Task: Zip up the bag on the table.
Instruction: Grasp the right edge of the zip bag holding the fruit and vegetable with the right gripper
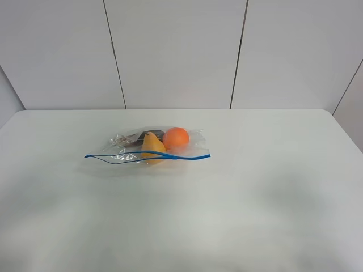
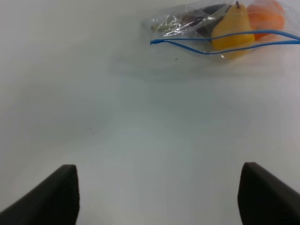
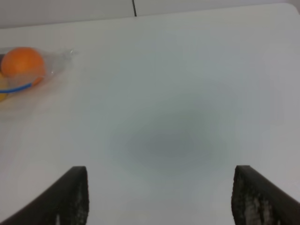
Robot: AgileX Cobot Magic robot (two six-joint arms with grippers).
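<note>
The clear crinkly bag [image 1: 127,141] lies on the white table [image 1: 255,187], left of centre. Its blue zipper strip [image 1: 187,157] runs along the near edge and gapes open at the left end. An orange ball [image 1: 176,137], a yellow pear shape [image 1: 151,147] and a dark item show through. In the left wrist view the bag [image 2: 178,23] lies ahead of my left gripper [image 2: 159,197], which is open and empty. In the right wrist view the bag's end [image 3: 56,63] sits far off to one side of my open, empty right gripper [image 3: 159,197]. Neither gripper shows in the exterior view.
Grey wall panels [image 1: 176,51] stand behind the table's far edge. Soft shadows fall on the bare tabletop near the front.
</note>
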